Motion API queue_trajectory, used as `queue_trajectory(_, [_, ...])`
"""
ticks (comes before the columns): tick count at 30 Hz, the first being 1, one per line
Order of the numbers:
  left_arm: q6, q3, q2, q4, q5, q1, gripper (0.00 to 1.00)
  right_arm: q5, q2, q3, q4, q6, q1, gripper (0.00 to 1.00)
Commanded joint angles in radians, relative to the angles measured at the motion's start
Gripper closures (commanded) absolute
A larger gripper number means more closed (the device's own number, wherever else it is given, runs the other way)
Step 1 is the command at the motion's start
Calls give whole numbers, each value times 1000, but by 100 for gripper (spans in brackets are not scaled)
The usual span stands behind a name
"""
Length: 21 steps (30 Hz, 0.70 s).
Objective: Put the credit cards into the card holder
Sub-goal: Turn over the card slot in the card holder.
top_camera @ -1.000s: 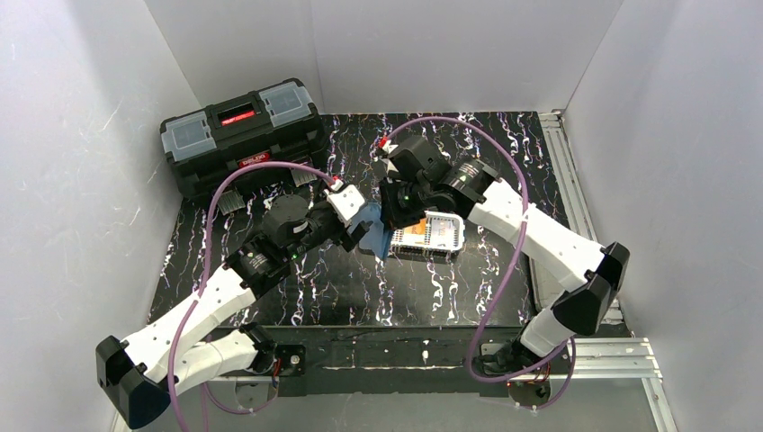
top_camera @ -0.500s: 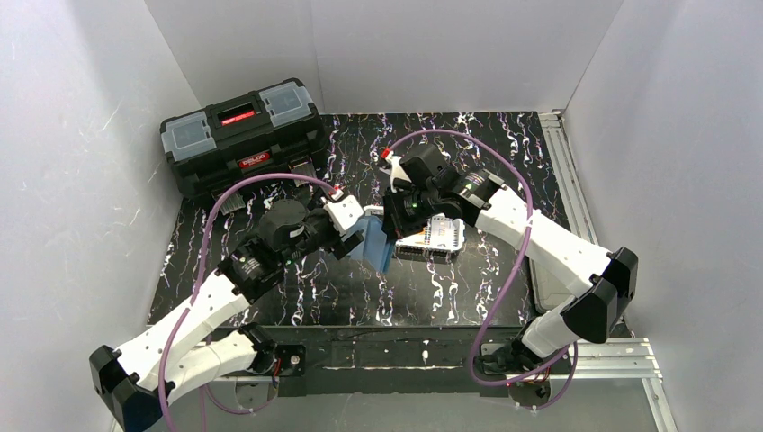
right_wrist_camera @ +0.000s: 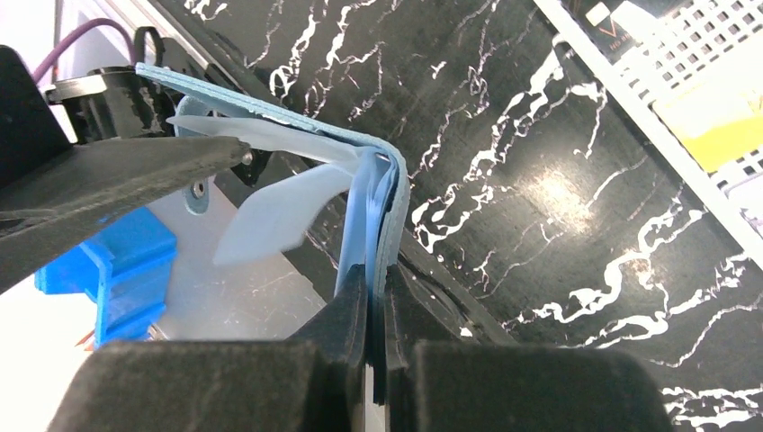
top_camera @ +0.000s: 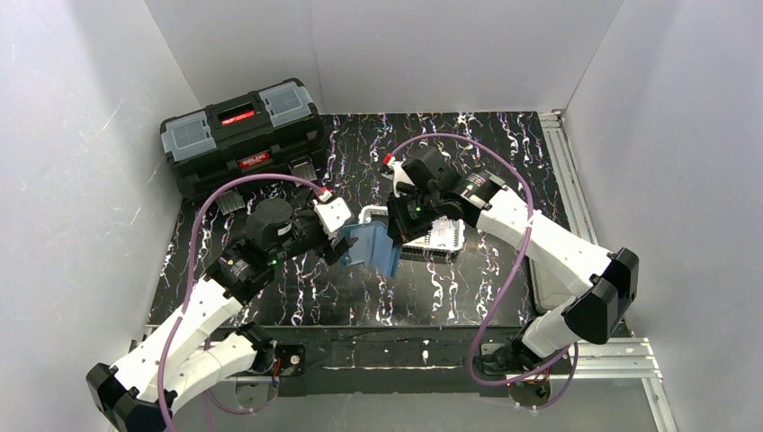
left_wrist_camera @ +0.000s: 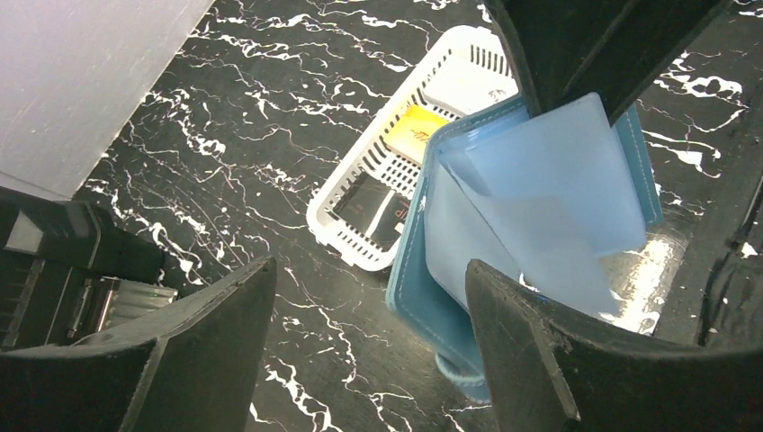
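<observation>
The teal-blue card holder hangs half open above the table, its clear sleeves fanned out. My right gripper is shut on one of its covers, pinching the edge. My left gripper is open just left of the holder; in the left wrist view its jaws stand wide apart and the right finger overlaps the holder's lower edge. The orange card, the black card and the pale card lie in the white mesh basket.
The white mesh basket sits right of the holder, under the right arm. A black toolbox stands at the back left. White walls close in the table on three sides.
The right gripper has kept the holder about where it was, and it has spread further open. The left arm has drawn back to the left.
</observation>
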Motion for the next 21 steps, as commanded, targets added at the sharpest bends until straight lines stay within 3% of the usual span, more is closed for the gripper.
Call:
queue_trajectory(1, [-17, 19, -23, -27, 75, 29, 25, 49, -6, 59, -72, -17, -2, 99])
queue_trajectory(4, [-59, 50, -23, -35, 149, 42, 24, 113, 16, 84, -112, -8, 8, 99])
queue_trajectory(10, [-241, 81, 22, 67, 302, 42, 22, 400, 125, 251, -265, 12, 104, 99])
queue_trajectory(15, [-278, 45, 50, 139, 323, 40, 21, 581, 214, 376, -384, 31, 162, 99])
queue_trajectory(21, [-295, -11, 41, 164, 306, 35, 19, 670, 295, 486, -490, 33, 202, 99])
